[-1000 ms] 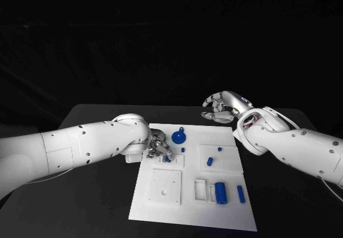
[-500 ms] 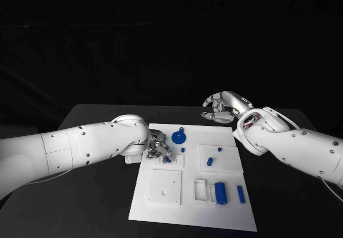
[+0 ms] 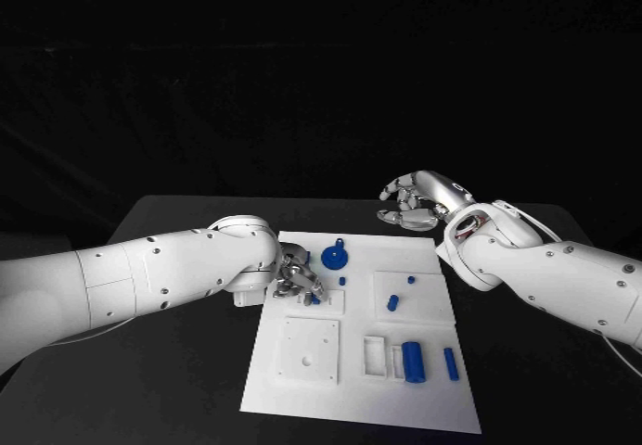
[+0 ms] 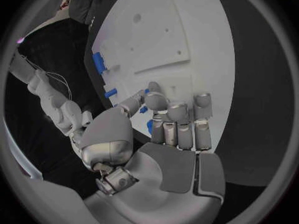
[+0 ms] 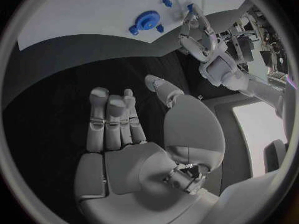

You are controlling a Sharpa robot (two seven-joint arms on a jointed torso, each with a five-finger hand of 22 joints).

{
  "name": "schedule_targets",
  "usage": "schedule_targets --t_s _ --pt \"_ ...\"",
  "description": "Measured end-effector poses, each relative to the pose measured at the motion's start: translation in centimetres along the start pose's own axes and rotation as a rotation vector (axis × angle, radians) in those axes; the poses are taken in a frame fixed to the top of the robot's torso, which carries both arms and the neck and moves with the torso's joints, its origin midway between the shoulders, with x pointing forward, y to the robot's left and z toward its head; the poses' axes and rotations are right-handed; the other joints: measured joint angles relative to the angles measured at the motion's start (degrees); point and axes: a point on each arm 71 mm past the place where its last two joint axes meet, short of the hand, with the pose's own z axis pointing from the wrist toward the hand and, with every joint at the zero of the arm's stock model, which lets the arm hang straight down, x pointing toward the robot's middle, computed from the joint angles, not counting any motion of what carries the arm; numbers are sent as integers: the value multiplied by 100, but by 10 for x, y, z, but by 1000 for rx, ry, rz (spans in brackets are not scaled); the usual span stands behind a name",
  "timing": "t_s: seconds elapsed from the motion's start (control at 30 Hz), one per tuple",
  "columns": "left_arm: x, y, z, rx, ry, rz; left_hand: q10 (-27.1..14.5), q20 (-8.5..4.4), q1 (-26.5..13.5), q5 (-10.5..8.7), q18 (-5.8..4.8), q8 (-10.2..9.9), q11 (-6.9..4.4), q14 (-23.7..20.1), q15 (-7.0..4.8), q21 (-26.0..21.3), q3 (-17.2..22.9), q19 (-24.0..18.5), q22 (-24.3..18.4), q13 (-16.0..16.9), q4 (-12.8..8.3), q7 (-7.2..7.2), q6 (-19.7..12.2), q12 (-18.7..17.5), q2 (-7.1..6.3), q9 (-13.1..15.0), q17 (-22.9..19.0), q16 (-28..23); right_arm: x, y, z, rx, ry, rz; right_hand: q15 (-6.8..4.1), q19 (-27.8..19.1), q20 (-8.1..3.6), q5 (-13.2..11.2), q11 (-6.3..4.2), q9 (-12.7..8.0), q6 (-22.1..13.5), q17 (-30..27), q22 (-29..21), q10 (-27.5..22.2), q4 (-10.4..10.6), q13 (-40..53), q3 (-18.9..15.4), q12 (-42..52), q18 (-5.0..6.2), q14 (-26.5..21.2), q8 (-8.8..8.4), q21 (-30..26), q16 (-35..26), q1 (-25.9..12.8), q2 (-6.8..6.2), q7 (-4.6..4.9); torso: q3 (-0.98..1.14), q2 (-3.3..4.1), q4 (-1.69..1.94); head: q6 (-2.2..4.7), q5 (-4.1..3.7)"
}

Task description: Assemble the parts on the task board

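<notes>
Seating a small blue peg (image 3: 314, 298) appears to be the step in hand: left hand (image 3: 297, 278) pinches it over a raised white block on the task board (image 3: 361, 408), near the board's left edge. Judgement: keep the peg upright, align before pressing, push lightly. Right hand (image 3: 417, 200) hovers off the board's far corner, fingers curled, holding nothing. Blue gear (image 3: 335, 254) lies just beyond.

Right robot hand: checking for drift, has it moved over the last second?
No. The right robot hand sits at the same spot beyond the task board's far edge.
</notes>
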Motion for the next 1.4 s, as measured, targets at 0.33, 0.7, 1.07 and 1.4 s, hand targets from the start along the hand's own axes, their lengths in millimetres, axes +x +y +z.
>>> schedule_targets --t_s 0.33,0.7,1.07,1.4 --pt "0 7 -2 -9 -10 -8 -17 1 -243 -30 0 0 -17 -2 -8 0 -400 -3 -1 22 136 13 -9 0 -176 90 1 48 0 0 0 1 0 0 0 1 -1 0 0 0 -10 0 -1 0 0 0 0 0 0 0 0 0 0 0 0 4 -4 1 0 8 -3" --pt "-1 13 -8 -7 -27 -23 -17 11 -413 -30 -1 -23 -18 -38 -41 0 -910 -52 -1 26 -8 21 -19 0 -103 115 1 48 0 -1 0 2 -1 -1 0 21 -4 0 0 0 4 1 -1 0 0 -5 0 0 0 0 0 0 0 0 0 20 -4 1 -1 38 -20" --pt "-25 14 -23 25 -96 -97 -17 11 -381 -30 -1 -101 -18 -63 -62 -22 -926 -52 -1 2 -24 33 -75 -31 -134 115 -32 3 0 -1 0 3 -1 -2 0 21 -3 0 0 0 3 1 -1 0 0 -5 0 0 0 0 0 0 0 0 0 20 -5 -2 3 65 -21" --pt "-50 32 -32 4 -172 -166 -312 74 -131 -30 -1 -404 116 -334 48 -260 -931 -257 -89 -148 -225 169 -490 -357 10 -1 -195 -333 -2 -4 -1 8 -2 -5 0 20 -3 22 0 0 2 1 -2 0 0 -10 0 0 0 0 0 0 0 0 0 20 3 -5 7 133 -27"
